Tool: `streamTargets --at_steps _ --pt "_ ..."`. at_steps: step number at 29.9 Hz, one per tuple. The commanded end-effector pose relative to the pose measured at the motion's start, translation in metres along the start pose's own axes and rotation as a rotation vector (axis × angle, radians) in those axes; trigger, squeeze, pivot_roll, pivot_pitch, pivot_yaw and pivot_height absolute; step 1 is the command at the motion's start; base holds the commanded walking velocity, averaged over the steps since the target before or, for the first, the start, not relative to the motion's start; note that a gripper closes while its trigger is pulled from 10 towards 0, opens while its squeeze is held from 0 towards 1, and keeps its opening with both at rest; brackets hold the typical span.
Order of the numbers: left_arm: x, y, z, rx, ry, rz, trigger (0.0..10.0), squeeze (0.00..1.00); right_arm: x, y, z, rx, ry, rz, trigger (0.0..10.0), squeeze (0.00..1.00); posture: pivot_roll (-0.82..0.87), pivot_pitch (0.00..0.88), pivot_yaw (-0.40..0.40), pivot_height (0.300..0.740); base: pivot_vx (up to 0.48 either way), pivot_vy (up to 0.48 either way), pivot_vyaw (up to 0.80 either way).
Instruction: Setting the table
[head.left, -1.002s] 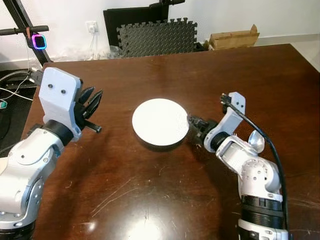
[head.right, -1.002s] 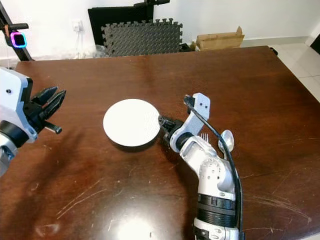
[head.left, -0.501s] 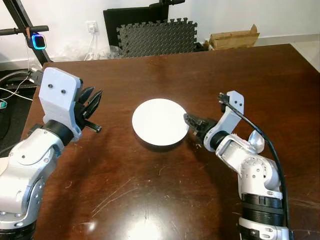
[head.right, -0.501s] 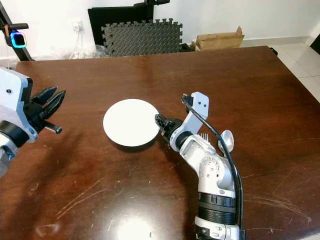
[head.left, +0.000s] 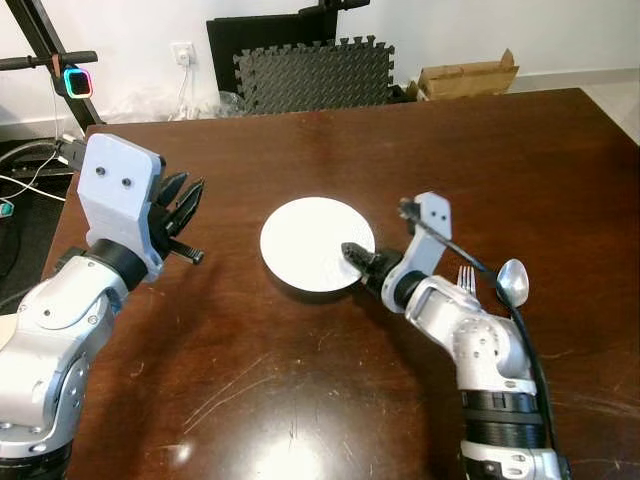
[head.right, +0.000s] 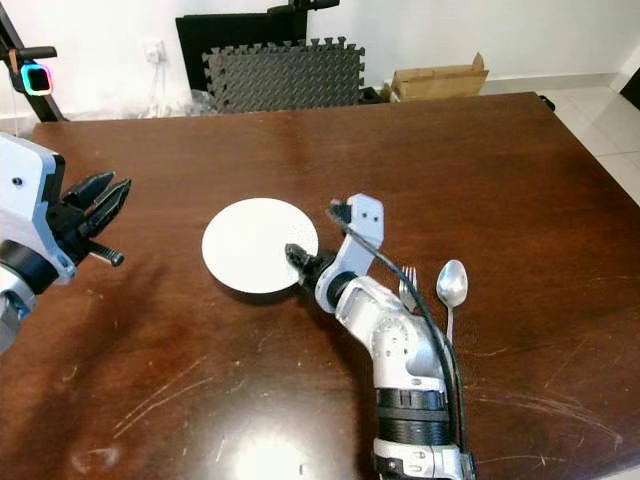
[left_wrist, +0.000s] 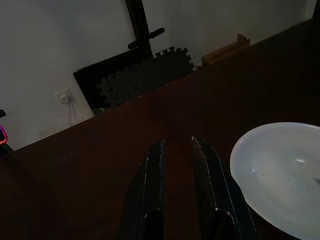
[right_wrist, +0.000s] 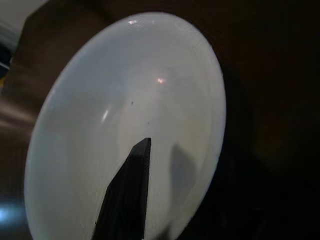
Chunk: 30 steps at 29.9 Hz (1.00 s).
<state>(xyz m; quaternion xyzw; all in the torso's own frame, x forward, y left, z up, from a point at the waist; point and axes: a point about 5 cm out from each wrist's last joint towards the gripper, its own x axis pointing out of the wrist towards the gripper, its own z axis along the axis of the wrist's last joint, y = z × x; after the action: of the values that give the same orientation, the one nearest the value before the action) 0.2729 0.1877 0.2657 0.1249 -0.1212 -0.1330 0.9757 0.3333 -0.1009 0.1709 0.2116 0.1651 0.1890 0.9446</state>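
Note:
A white round plate (head.left: 310, 240) lies flat near the middle of the dark wooden table (head.left: 300, 400). My right gripper (head.left: 352, 252) is open at the plate's right rim. One black finger (right_wrist: 130, 190) reaches in over the plate (right_wrist: 125, 90) and casts a shadow on it; the other finger is hidden below the rim. A fork (head.left: 466, 277) and a spoon (head.left: 512, 282) lie side by side to the right of that arm. My left gripper (head.left: 188, 198) hovers open and empty over the table's left side, well left of the plate (left_wrist: 280, 170).
Beyond the table's far edge stand grey foam mats (head.left: 315, 70), a cardboard box (head.left: 468, 75) and a black stand with a glowing device (head.left: 73, 82). The table's near half and far right are bare wood.
My right gripper has slid left, from beside the plate's right rim to over it. The plate has shifted slightly left. The fork and spoon now show beside the arm. The left arm is still.

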Motion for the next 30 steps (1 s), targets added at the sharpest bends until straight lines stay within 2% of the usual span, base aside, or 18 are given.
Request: streamTargets --at_steps 1,6,19,23,24,25,26,30 --pt "0.000 -0.001 -0.003 -0.002 0.014 0.003 10.0 0.00 0.001 -0.007 -0.008 0.018 0.017 -0.041 0.0 0.00 0.07 0.169 0.049 0.740 0.000 0.000 0.00" --pt "0.000 -0.001 -0.003 -0.003 0.015 0.006 10.0 0.00 0.001 -0.015 -0.006 0.025 -0.005 -0.088 0.0 0.00 0.06 0.169 0.049 0.740 0.000 0.000 0.00" --pt "0.003 -0.003 -0.004 -0.003 0.013 -0.005 10.0 0.00 -0.003 -0.018 0.001 0.028 -0.082 -0.087 0.0 0.00 0.06 0.166 0.055 0.740 0.000 0.000 0.00" --pt "0.004 -0.007 -0.008 0.015 0.031 -0.003 10.0 0.00 -0.010 -0.014 0.018 -0.050 -0.200 -0.080 0.0 0.00 0.07 0.157 0.052 0.740 0.000 0.000 0.00" --pt "0.004 -0.007 -0.008 0.015 0.031 -0.003 10.0 0.00 -0.010 -0.014 0.018 -0.050 -0.200 -0.080 0.0 0.00 0.07 0.157 0.052 0.740 0.000 0.000 0.00" --pt "0.005 -0.008 -0.010 0.008 0.036 0.003 10.0 0.00 -0.014 -0.014 0.024 -0.068 -0.253 -0.098 2.2 0.00 0.07 0.154 0.052 0.740 0.000 0.000 0.00" --pt "0.006 -0.012 -0.013 -0.018 0.038 0.010 10.0 0.00 -0.021 -0.013 0.036 -0.103 -0.345 -0.124 10.0 0.00 0.06 0.147 0.051 0.740 0.000 0.000 0.00" --pt "0.009 -0.028 -0.020 -0.121 0.046 0.004 10.0 0.00 -0.040 -0.011 0.064 -0.112 -0.577 -0.196 10.0 0.00 0.05 0.134 0.055 0.740 0.000 0.000 0.00"
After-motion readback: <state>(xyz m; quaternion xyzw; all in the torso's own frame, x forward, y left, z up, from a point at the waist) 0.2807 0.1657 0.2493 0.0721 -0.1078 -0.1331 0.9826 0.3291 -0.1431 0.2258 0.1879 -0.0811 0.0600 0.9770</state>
